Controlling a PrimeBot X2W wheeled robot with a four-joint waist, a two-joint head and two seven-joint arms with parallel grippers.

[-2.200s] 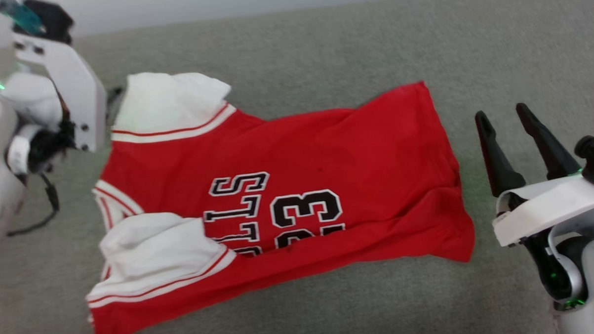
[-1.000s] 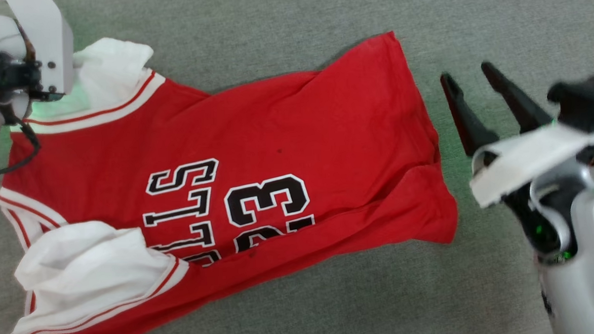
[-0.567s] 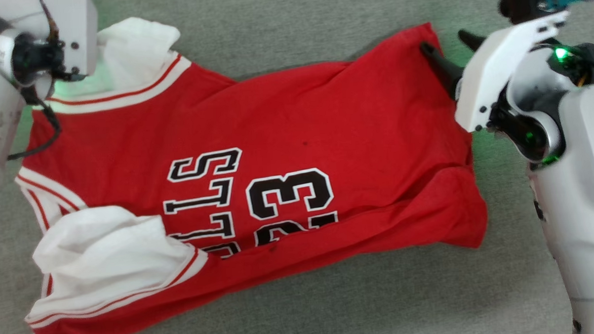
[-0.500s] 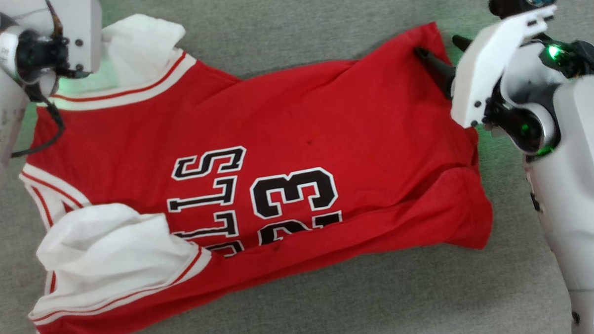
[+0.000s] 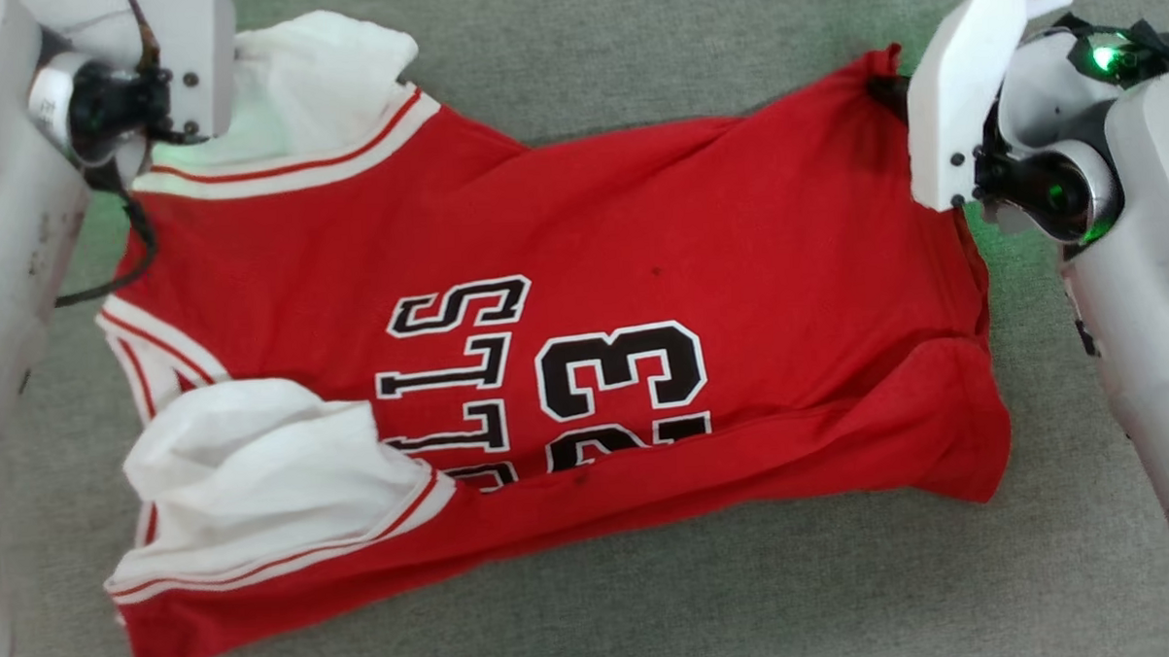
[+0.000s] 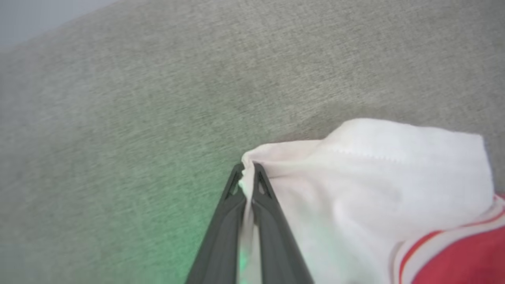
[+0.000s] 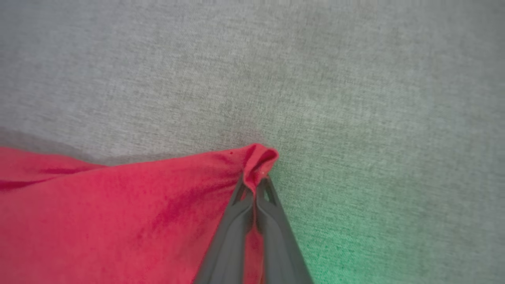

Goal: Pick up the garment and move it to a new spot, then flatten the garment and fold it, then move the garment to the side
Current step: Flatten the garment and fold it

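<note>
Pinching garment [image 5: 581, 222], right end effector [image 7: 256, 183] hides behind bracket [image 5: 965, 82].

Red garment [image 5: 736, 216] with white sleeves, red-striped white trim, black white-edged lettering, on grey surface [image 5: 653, 608]

garment [image 5: 591, 231]: red jersey, white sleeves | spread sideways (lower edge folded) | grey fabric surface [image 5: 711, 596]

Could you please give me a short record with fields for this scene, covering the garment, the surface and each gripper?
item: garment, red with white sleeves, spread out, near edge folded over part of the print
support: grey fabric surface
left gripper: shut on the white sleeve's edge
right gripper: shut on a red hem corner
</note>
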